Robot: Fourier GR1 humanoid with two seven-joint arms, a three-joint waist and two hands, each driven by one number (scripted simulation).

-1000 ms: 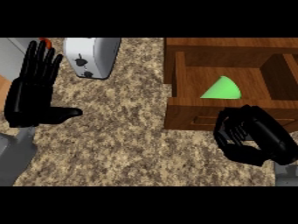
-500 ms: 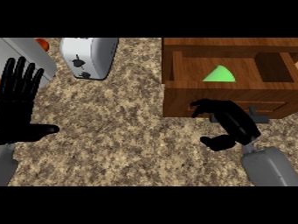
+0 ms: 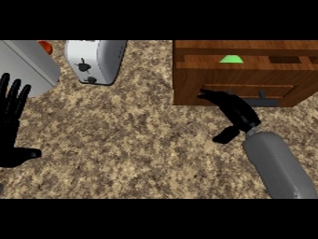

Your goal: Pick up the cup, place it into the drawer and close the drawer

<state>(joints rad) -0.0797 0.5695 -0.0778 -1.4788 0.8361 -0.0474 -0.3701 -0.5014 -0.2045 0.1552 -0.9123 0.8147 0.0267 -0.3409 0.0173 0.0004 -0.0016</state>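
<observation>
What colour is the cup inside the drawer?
Bright green; the cup shows in the head view, inside the wooden drawer.

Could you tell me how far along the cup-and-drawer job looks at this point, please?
Done: the green cup lies inside the wooden drawer, no hand on it. In hand: the right hand has its fingertips against the drawer's front panel, and only a narrow gap shows at the top. Left: closing that last gap. The left hand rests open at the view's left edge, beside the toaster.

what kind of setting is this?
Most likely a kitchen: a speckled stone-look counter, a white toaster at its back edge, and a wooden drawer unit with a green cup inside the nearly shut drawer.
</observation>
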